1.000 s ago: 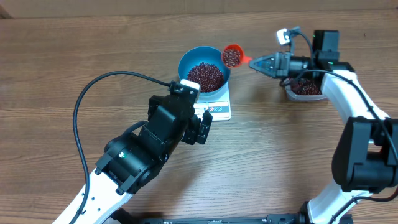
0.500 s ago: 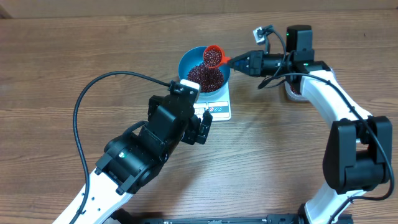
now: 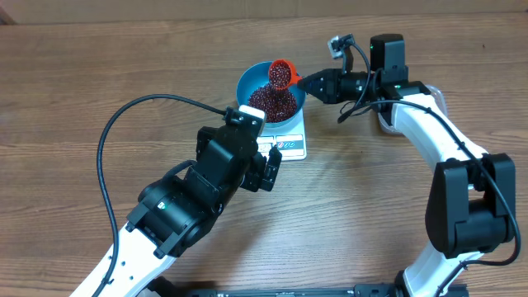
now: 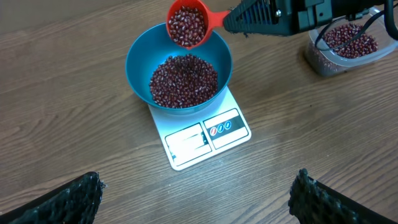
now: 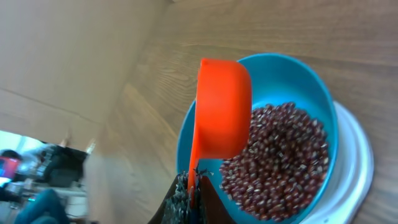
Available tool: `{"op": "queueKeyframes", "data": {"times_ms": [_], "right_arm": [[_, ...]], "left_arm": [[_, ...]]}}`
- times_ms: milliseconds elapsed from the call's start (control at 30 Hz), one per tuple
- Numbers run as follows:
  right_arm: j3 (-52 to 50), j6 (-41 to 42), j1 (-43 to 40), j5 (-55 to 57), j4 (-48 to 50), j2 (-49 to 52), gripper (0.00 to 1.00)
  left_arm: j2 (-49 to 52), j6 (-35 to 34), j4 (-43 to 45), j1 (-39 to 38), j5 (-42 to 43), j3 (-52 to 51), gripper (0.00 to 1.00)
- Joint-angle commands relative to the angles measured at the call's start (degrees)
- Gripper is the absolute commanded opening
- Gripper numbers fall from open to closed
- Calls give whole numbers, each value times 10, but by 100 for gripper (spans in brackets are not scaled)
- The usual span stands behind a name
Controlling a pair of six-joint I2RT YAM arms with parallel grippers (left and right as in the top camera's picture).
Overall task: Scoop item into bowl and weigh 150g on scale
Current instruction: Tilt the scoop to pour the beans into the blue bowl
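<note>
Squeezes the handle of the orange scoop (image 5: 221, 112) tight with the right gripper (image 3: 307, 82). Holds the scoop, full of red beans (image 4: 186, 25), tilted over the far rim of the blue bowl (image 4: 134, 68). Shows a big heap of beans inside the bowl. Sits the bowl on the white scale (image 4: 186, 146), buttons on the bare edge. Hangs the left gripper (image 4: 196, 196) wide open near the scale, touching nothing. Has more beans in the clear tub (image 4: 348, 59) beside the right arm.
</note>
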Motion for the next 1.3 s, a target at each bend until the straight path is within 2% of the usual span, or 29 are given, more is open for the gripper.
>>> {"op": "queueKeyframes", "data": {"times_ms": [0, 733, 1267], "right_arm": [[2, -69, 3, 28, 4, 5, 4], [2, -303, 3, 37, -20, 5, 4], [2, -301, 3, 36, -26, 5, 4]], "left_arm": [[4, -12, 2, 4, 0, 9, 99], [4, -12, 2, 4, 0, 9, 99], [4, -12, 2, 4, 0, 9, 99]]}}
